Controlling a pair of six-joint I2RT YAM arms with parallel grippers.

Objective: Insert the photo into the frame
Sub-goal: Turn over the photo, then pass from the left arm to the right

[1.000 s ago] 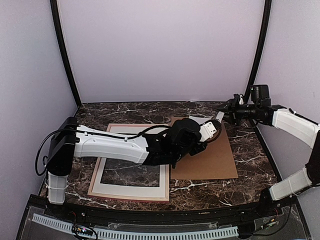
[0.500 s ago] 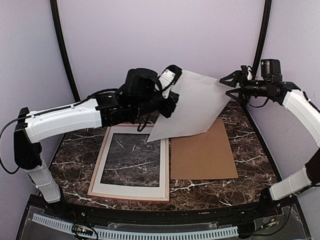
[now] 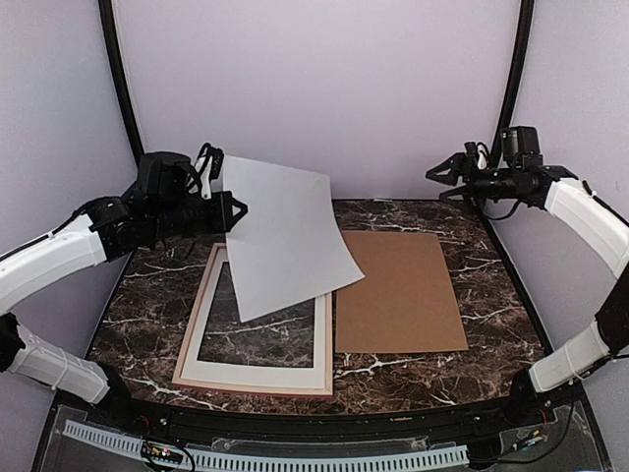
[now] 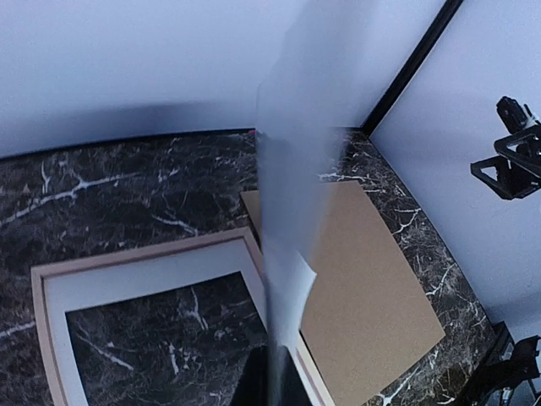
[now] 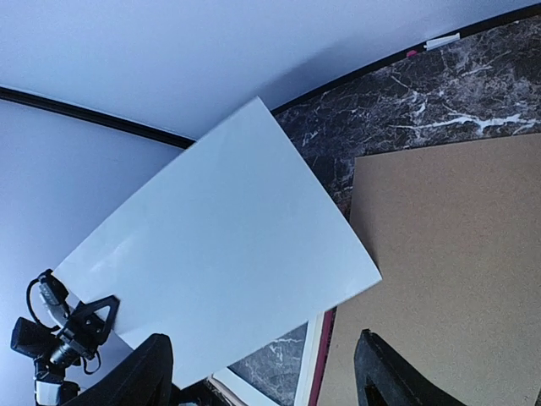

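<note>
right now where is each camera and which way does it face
Top: above and behind the bases, looking down on the table; both arms show.
Left wrist: looks along the held photo down at the frame; left fingers barely show.
Right wrist: faces the photo's white back; open right fingers show.
All share the photo and brown board.

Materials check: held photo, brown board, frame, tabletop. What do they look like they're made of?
photo: thin paper, matte white back, bowing where unsupported.
brown board: cardboard or hardboard, flat matte tan.
frame: likely wood, pale tan back, pinkish edge.
tabletop: dark marble look, white veins; possibly laminate.
</note>
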